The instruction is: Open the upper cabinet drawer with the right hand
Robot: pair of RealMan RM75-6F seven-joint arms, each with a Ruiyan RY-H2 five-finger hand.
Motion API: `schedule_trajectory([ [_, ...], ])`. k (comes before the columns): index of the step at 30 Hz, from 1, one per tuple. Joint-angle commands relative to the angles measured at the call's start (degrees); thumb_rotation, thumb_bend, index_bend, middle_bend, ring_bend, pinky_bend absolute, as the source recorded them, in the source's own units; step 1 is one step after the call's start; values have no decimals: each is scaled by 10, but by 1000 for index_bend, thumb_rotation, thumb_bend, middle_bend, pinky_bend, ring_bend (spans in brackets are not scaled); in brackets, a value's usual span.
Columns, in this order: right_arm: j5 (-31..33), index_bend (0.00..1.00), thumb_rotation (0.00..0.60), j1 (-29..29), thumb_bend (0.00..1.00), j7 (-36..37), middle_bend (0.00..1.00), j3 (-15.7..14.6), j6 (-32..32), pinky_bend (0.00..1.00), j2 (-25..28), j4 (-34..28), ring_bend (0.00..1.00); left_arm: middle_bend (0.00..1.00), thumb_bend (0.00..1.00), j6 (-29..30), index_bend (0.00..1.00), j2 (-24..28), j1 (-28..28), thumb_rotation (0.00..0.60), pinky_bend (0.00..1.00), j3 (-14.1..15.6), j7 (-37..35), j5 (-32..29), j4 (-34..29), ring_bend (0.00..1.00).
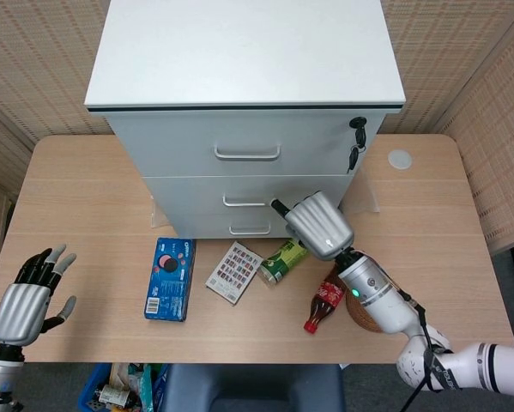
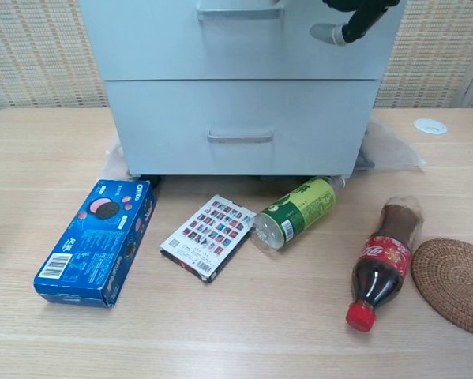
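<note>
Left hand (image 1: 21,305): at near left table edge; fingers apart, holding nothing; idle
Near clutter: cola bottle (image 2: 382,260) lying near right, just beside woven coaster (image 2: 456,284); blue cookie box (image 2: 98,241) near left; card pack (image 2: 211,238) and green bottle (image 2: 294,212) lying between them; none in the path to the handle
Right hand (image 1: 318,224): raised over the green bottle in front of the cabinet's lower front, back of hand toward the head camera; nothing in its hold; fingers pointing left toward the cabinet face; how far curled, cannot tell from either view; only a dark finger with a pale grey tip visible at the chest view's top edge
Cabinet (image 1: 239,51): white, standing at far centre of table (image 1: 93,184); keys (image 1: 357,137) hanging at upper right of its front
Upper drawer (image 1: 179,146): shut, flush with the front; handle (image 1: 247,154) at its centre, left of the right hand, apart from it
Step in hand: approach, judging by the hand's position; no contact with the handle yet
Next move calls for: moving left and in to the handle; hooking fingers behind the bar; then pulling straight toward the near edge; staying left of the keys
</note>
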Motion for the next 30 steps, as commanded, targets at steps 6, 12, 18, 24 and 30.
schedule_trajectory([
  [6, 15, 258, 600, 19, 351, -9, 906, -9, -4, 856, -10, 12, 940, 61, 356, -1, 125, -1, -1, 600, 114, 0, 0, 0, 1, 57],
  [12, 18, 258, 600, 28, 350, -10, 906, -18, -4, 856, -12, 16, 940, 61, 356, -2, 126, -1, -1, 600, 114, 0, 1, -1, 1, 57],
  [18, 18, 258, 600, 30, 351, -12, 906, -29, 1, 856, -10, 13, 940, 61, 356, -4, 128, -2, -1, 600, 114, 1, 2, -3, 2, 57],
  [24, 1, 258, 600, 27, 350, -12, 906, -41, 12, 856, -5, 1, 940, 61, 356, -1, 128, -3, -1, 600, 114, 0, 1, -2, 3, 57],
  [30, -21, 258, 600, 19, 351, -20, 906, -58, 27, 856, 2, -17, 940, 61, 355, -2, 128, -4, -1, 600, 114, 1, 1, -3, 4, 57],
])
